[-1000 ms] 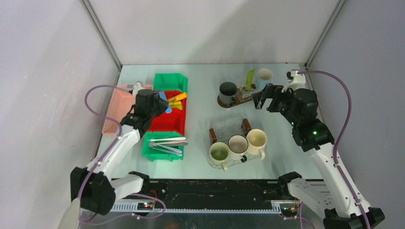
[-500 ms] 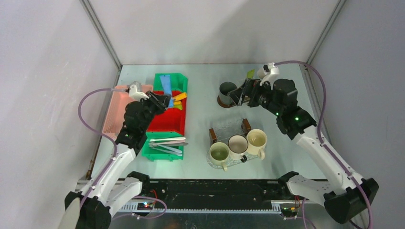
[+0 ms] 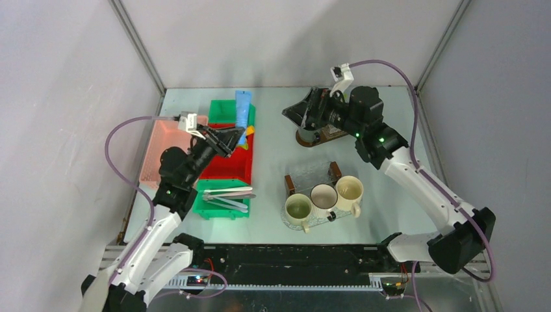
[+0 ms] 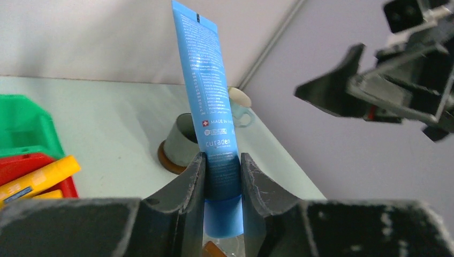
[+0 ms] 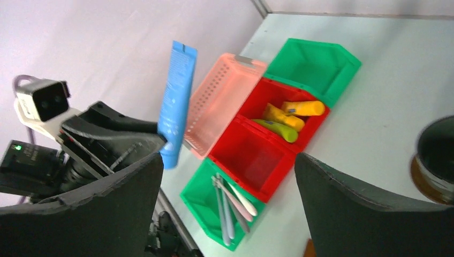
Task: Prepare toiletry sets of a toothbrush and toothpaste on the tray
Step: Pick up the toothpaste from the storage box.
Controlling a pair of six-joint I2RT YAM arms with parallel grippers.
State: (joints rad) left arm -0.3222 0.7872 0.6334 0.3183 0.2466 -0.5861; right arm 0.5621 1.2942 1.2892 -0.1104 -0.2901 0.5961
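One blue toothpaste tube (image 4: 206,96) is pinched near its cap end by the left gripper (image 4: 220,171), raised upright above the red bin (image 3: 227,168) | right gripper (image 3: 297,116) is held spread, empty, near the dark mug (image 4: 179,142), probably for a handover.

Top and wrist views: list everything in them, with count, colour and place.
blue tube: 1, blue, upright in the left end effector, above the bins
tubes: 3, two yellow-orange, one green, in the far red bin
toothbrushes: several, pale, in the near green bin
mugs: 3, pale, in a row on the near tray
dark mug: 1, on the far tray
blue mug: 1, pale blue, behind the dark mug
near tray: 1, clear, centre
far tray: 1, brown
green bins: 2, ends of the bin row
red bins: 2, between them
pink basket: 1, beside the bins
left end effector: shut on the blue tube
right end effector: open, empty
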